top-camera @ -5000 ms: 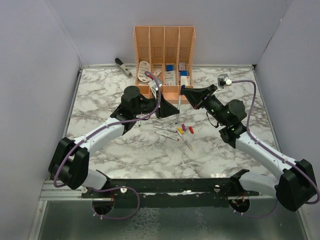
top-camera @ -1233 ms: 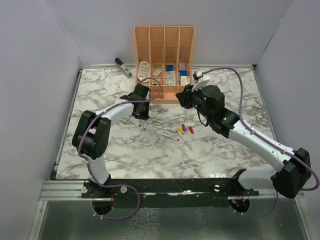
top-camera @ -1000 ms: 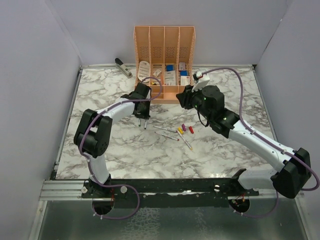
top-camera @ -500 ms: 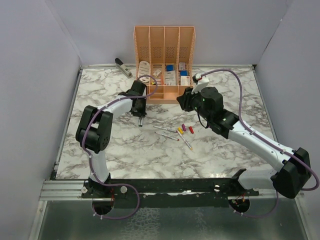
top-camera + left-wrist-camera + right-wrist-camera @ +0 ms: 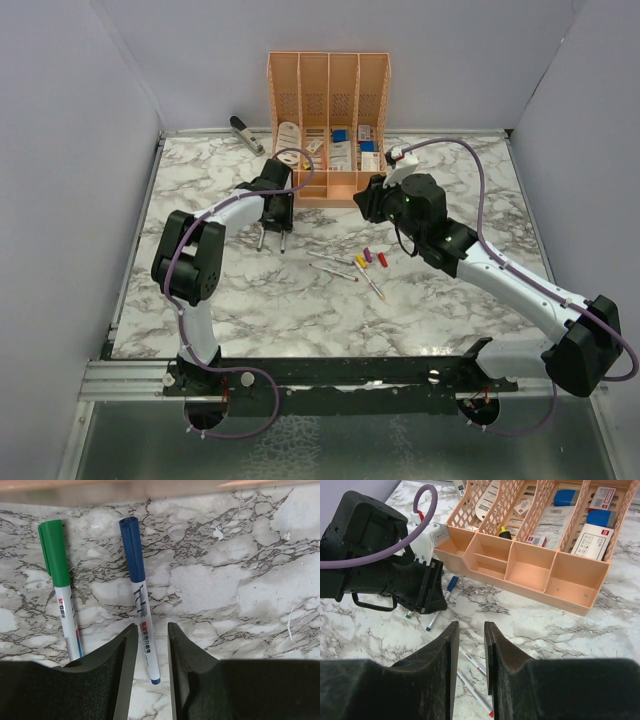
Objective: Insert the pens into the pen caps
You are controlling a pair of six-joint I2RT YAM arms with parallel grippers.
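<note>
A blue-capped pen [image 5: 140,600] and a green-capped pen [image 5: 60,590] lie side by side on the marble; in the top view they are the blue-capped pen [image 5: 283,240] and the green-capped pen [image 5: 260,238]. My left gripper [image 5: 152,630] is open, its fingers straddling the blue-capped pen's bare end without touching it; it also shows in the top view [image 5: 275,222]. Three uncapped pens [image 5: 337,271] lie mid-table beside loose yellow [image 5: 360,262], purple [image 5: 367,254] and red [image 5: 382,259] caps. My right gripper [image 5: 468,627] hangs narrowly open and empty above the marble, in front of the organizer [image 5: 530,575].
The peach organizer [image 5: 328,120] stands at the back centre, close behind both grippers. A grey-black stapler [image 5: 245,133] lies at the back left. Grey walls close in the table [image 5: 200,290] on three sides.
My left gripper has moved left and down toward the table. The blue-capped pen it carried now lies on the marble beside the green-capped pen. The right gripper has lowered and turned.
</note>
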